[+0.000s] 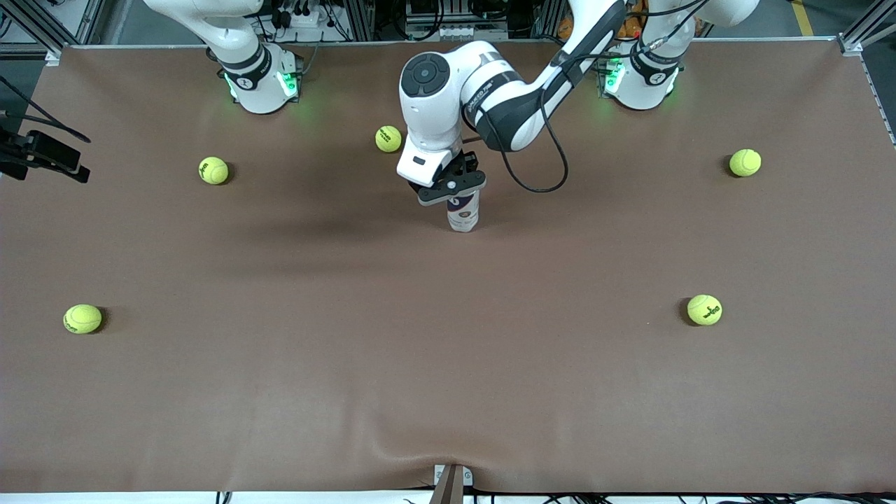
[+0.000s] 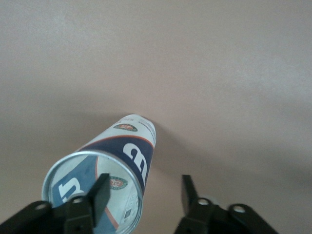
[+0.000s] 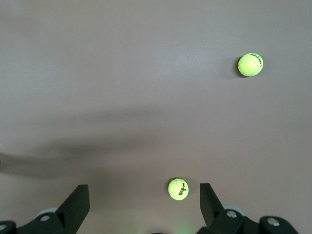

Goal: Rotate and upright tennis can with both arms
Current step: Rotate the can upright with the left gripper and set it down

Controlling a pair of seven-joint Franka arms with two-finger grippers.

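1. The left gripper is on the move right over the top of the tennis can, fingers spread apart. In the left wrist view one finger sits across the can's open rim and the other is clear of it, so nothing looks properly gripped.
2. The can is standing upright on the table about mid-table, nearer the arms' bases than the front camera.
3. To finish nicely, the gripper should probably be lifted straight up, no sideways drag, or the slim can could get tipped.
4. The right gripper is waiting wide open and empty, over a tennis ball.
5. Hard to tell: whether that finger is actually touching the rim, and the can's top is covered in the front view.
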